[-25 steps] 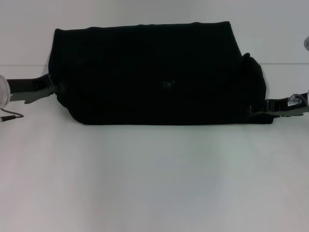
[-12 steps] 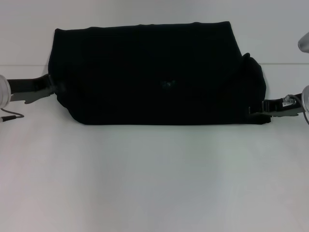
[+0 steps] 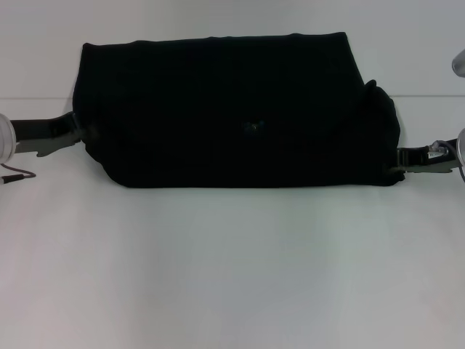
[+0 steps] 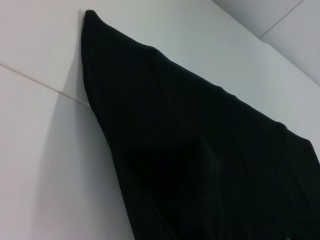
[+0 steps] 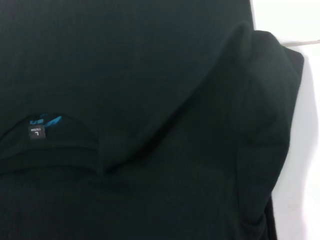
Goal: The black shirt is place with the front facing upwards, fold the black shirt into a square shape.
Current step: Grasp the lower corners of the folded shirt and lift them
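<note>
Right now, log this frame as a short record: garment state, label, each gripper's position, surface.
garment: black shirt folded into a wide band, not yet square
label: small neck label showing at the collar
left gripper: at the band's left end
right gripper: at the band's right end, by a bunched sleeve
surface: white table

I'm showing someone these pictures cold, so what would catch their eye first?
The black shirt, folded into a wide band across the far half of the white table. Next, the left gripper and right gripper at its two ends, then the blue neck label.
</note>
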Robot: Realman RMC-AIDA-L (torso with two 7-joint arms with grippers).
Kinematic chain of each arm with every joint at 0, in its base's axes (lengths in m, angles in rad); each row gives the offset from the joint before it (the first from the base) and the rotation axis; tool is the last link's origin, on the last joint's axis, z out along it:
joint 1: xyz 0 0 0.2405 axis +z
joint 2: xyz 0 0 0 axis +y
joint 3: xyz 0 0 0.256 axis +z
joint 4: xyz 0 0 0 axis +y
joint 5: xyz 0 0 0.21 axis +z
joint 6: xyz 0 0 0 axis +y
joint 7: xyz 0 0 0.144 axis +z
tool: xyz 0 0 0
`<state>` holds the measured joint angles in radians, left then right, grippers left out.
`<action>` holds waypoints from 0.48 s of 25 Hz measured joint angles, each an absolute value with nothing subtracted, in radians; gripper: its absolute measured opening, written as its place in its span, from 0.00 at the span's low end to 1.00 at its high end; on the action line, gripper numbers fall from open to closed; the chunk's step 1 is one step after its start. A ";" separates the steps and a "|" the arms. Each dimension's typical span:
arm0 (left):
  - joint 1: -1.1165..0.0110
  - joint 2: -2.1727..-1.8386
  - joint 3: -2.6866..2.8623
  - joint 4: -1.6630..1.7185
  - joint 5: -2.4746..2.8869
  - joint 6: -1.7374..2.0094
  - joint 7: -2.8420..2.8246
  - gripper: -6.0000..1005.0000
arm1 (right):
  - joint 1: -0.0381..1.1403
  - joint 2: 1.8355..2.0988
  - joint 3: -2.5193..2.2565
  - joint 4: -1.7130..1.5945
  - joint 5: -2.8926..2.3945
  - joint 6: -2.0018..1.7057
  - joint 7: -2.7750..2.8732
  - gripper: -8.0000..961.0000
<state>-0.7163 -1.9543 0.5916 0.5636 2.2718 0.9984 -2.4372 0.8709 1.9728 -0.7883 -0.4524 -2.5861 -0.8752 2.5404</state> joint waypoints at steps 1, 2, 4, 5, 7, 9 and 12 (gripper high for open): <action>-0.716 -1.954 0.593 0.564 2.272 0.998 -2.437 0.01 | 0.870 1.973 -0.788 -0.452 -2.586 -0.875 2.540 0.34; -0.716 -1.954 0.594 0.564 2.272 0.998 -2.437 0.01 | 0.869 1.972 -0.788 -0.452 -2.586 -0.875 2.540 0.29; -0.716 -1.954 0.596 0.564 2.275 1.000 -2.437 0.01 | 0.867 1.972 -0.788 -0.452 -2.585 -0.875 2.538 0.20; -0.716 -1.954 0.596 0.565 2.277 1.001 -2.436 0.01 | 0.866 1.972 -0.786 -0.452 -2.584 -0.875 2.537 0.15; -0.716 -1.954 0.598 0.566 2.279 1.007 -2.436 0.01 | 0.864 1.971 -0.782 -0.456 -2.581 -0.876 2.536 0.11; -0.716 -1.950 0.602 0.572 2.280 1.027 -2.434 0.01 | 0.862 1.968 -0.779 -0.465 -2.579 -0.894 2.536 0.10; -0.712 -1.937 0.607 0.593 2.304 1.116 -2.430 0.01 | 0.845 1.963 -0.778 -0.519 -2.579 -0.988 2.538 0.09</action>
